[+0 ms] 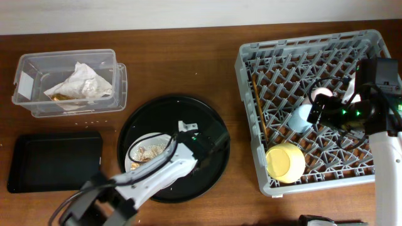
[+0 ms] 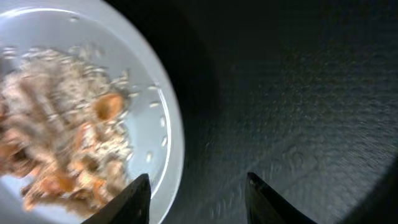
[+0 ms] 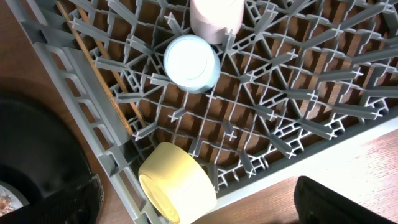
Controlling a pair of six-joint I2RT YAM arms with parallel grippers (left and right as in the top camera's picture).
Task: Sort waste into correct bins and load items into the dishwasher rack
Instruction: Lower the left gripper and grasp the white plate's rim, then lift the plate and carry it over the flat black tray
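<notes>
Left jaws apart astride plate [image 2: 163,143] rim, seen only by wrist view; right jaws apart.

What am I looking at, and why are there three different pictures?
These are two robot arms at a wooden table, each ending in a two-finger tool. One picture looks down from above; the other two come from cameras on each wrist. On the table are a grey dish rack holding a pink cup, a blue cup, a yellow bowl and chopsticks; a clear box with a crumpled napkin; a flat black tray; and a round black tray carrying a plate of food scraps. The left tool hangs open at the plate's edge; the right tool is open above the rack. Neither holds anything.
</notes>
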